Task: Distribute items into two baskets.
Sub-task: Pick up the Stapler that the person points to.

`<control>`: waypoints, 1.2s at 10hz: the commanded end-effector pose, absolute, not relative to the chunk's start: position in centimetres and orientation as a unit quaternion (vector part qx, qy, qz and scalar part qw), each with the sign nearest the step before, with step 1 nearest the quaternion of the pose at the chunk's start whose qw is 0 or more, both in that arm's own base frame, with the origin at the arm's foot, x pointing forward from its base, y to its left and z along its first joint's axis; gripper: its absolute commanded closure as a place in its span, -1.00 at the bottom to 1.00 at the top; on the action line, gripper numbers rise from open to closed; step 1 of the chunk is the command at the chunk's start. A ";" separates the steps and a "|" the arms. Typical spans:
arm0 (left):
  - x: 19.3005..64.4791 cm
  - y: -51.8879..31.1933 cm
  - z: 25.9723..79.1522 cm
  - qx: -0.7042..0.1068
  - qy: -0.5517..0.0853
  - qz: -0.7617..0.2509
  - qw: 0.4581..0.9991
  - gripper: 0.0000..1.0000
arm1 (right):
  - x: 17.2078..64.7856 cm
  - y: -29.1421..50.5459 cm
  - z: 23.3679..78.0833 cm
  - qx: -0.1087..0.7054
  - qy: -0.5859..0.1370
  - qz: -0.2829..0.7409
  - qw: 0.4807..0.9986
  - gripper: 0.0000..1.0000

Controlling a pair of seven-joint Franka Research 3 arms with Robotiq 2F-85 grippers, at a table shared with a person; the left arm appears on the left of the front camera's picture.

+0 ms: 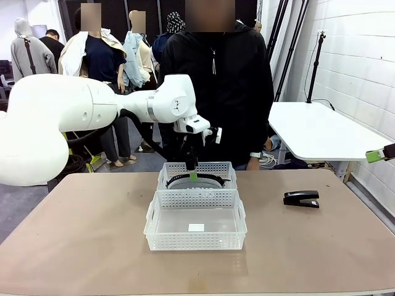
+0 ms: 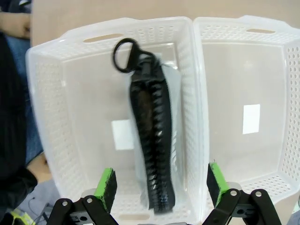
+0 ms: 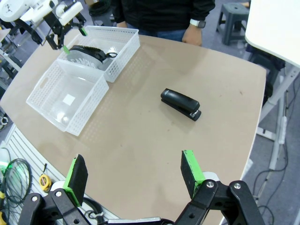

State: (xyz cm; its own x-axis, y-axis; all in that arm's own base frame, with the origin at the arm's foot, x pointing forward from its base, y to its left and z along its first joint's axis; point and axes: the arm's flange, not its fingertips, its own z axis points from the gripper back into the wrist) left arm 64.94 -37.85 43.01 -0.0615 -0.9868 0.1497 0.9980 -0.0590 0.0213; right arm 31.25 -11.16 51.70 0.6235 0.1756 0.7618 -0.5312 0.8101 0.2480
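Observation:
Two white perforated baskets stand end to end mid-table: a near basket [image 1: 197, 198] with nothing in it and a far basket [image 1: 223, 166]. The grey fabric piece [image 1: 196, 180] with black edging lies in the far basket [image 2: 51, 103]; from the left wrist it shows as a black ribbed edge [image 2: 152, 131] with a ring. My left gripper [image 1: 192, 169] hangs open just above it [image 2: 160, 186], pads apart on either side. The black stapler [image 1: 301, 198] lies on the table to the right [image 3: 181, 104]. My right gripper [image 3: 133, 174] is open, high above the table's right side [image 1: 382, 153].
A person in black stands at the far edge, one hand [image 1: 253, 164] close behind the far basket. The bare near basket [image 2: 281, 93] holds a white label. A white side table [image 1: 321, 132] stands beyond the right corner. Bare tabletop lies left and front.

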 end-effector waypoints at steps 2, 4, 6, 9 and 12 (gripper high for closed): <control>63.2 -34.0 51.8 -0.031 -0.110 -0.669 0.734 -1.00 | 31.4 -11.1 51.7 0.243 -0.383 0.200 0.868 -1.00; 61.0 -31.5 55.5 0.001 -0.113 -0.640 0.760 -1.00 | 31.4 -11.1 51.7 0.243 -0.383 0.200 0.868 -1.00; 59.9 -27.2 57.7 0.013 -0.094 -0.592 0.800 -1.00 | 31.4 -11.1 51.7 0.243 -0.383 0.200 0.868 -1.00; 59.7 -19.1 60.3 0.032 -0.099 -0.521 0.847 -1.00 | 31.4 -11.1 51.7 0.243 -0.383 0.200 0.868 -1.00; 56.2 -9.8 61.5 0.006 -0.122 -0.411 0.903 -1.00 | 31.4 -11.1 51.7 0.243 -0.383 0.200 0.868 -1.00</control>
